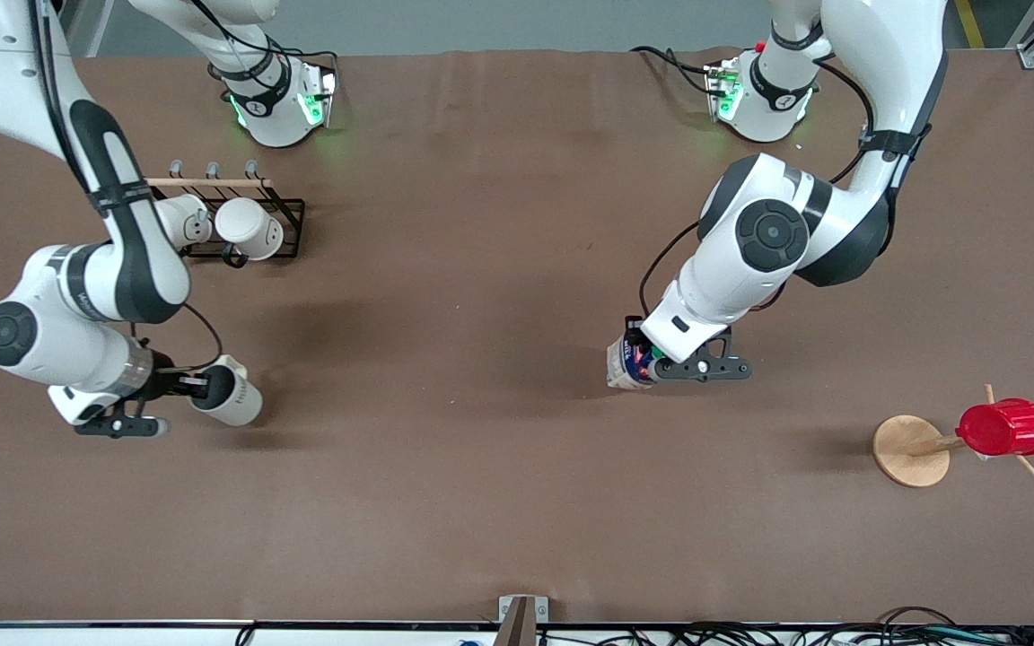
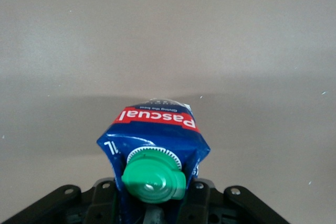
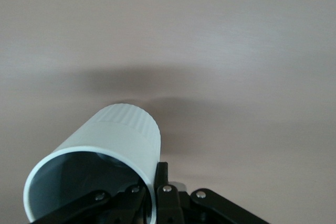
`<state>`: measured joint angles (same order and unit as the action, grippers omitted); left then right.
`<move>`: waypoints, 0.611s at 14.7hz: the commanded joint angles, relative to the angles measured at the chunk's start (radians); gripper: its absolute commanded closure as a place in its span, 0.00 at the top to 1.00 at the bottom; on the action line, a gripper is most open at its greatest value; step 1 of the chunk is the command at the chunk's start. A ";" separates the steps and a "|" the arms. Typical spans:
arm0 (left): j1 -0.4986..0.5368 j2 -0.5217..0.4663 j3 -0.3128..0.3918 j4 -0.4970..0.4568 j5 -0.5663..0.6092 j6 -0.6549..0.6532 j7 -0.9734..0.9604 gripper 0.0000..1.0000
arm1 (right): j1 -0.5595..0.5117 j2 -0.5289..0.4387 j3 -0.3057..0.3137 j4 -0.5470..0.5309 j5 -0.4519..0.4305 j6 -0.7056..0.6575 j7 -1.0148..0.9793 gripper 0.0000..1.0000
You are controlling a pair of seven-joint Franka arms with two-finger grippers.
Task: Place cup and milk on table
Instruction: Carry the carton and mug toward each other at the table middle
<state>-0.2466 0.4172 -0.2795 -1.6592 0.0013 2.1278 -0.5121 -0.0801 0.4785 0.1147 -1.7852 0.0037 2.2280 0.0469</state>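
My right gripper (image 1: 198, 386) is shut on the rim of the cream-beige cup (image 1: 232, 395), with one finger inside and one outside. It holds the cup upright over the brown table (image 1: 481, 502) at the right arm's end. In the right wrist view the cup (image 3: 113, 140) fills the lower part, with my right gripper (image 3: 152, 182) clamped on its wall. My left gripper (image 1: 652, 366) is shut on the milk (image 1: 625, 361), a blue carton with a green cap, held upright over the table. The left wrist view shows the milk (image 2: 155, 135) in my left gripper (image 2: 155, 203).
A black wire rack (image 1: 291, 212) holding two white mugs (image 1: 249, 229) stands near the right arm's base. A red ribbed cup (image 1: 1004, 427) hangs on a wooden peg stand with a round base (image 1: 907, 450) at the left arm's end of the table.
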 commanded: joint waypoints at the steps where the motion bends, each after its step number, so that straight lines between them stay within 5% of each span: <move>1: -0.025 0.009 0.003 0.073 0.008 -0.040 -0.048 0.00 | 0.090 -0.009 0.013 -0.006 0.010 -0.010 0.102 0.00; 9: -0.077 0.066 0.005 0.136 0.008 -0.040 -0.152 0.00 | 0.367 0.063 0.011 0.062 0.010 0.103 0.414 0.00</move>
<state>-0.3082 0.4797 -0.2794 -1.5833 0.0013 2.1213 -0.6301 0.2444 0.4956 0.1344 -1.7608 0.0044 2.2831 0.4003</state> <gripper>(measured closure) 0.612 0.952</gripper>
